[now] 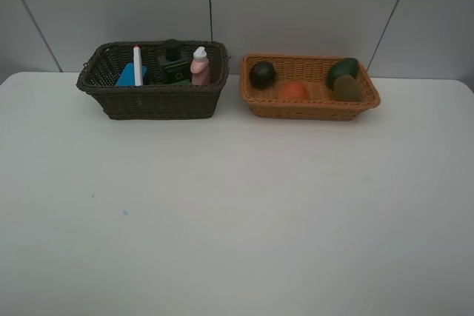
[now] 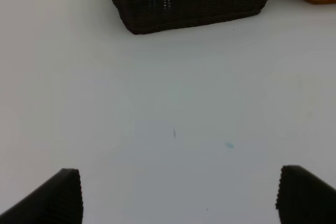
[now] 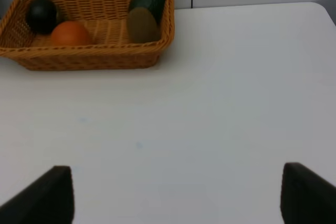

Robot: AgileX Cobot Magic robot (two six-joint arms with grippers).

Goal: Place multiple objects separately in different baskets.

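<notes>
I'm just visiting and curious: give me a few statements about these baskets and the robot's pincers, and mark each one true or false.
1. The pink bottle stands in the dark basket. True.
2. The orange bun lies on the table. False: it sits in the tan basket.
3. Both pincers hold something. False: the left pincer and right pincer are open and empty.
4. The mangosteen shares a basket with the avocado. True.
</notes>
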